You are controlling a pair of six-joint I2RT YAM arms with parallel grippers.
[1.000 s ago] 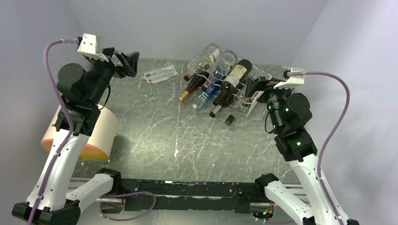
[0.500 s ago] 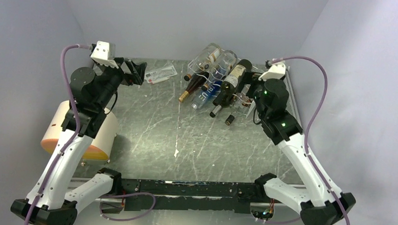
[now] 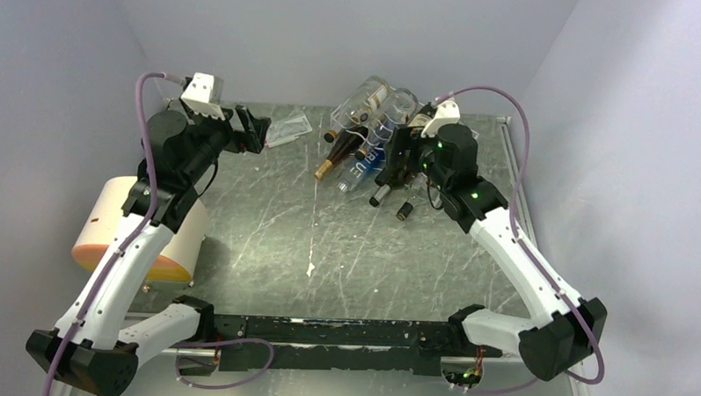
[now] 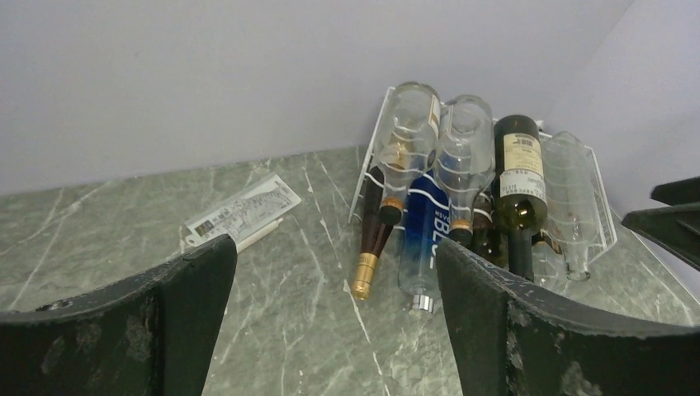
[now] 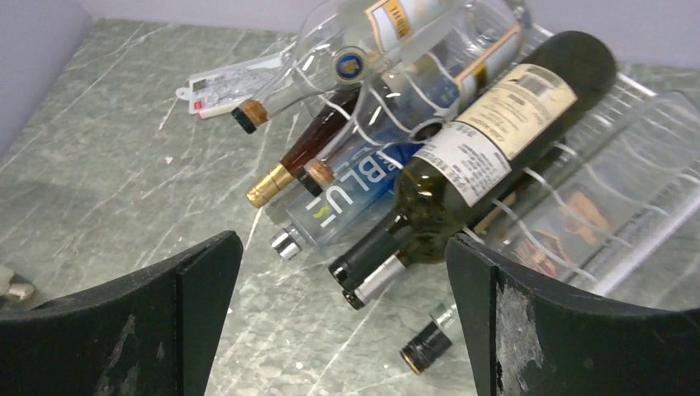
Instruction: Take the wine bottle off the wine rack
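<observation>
A cream cylinder point(image 3: 165, 236) is seen at the left edge of the counter point(image 3: 310, 241). The left claw point(image 4: 333, 247) is held released and empty above the far-left area, near a paper tag point(image 4: 243, 213). At the far right, the wine rack point(image 4: 361, 183) is loaded with several bottles. The dark wine bottle point(image 5: 487, 132) is cradled on top, neck pointing near. The right claw point(image 5: 342, 243) is spread wide by the necks, gripping nothing.

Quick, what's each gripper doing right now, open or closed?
Left gripper: open, holding nothing.
Right gripper: open, holding nothing.
</observation>
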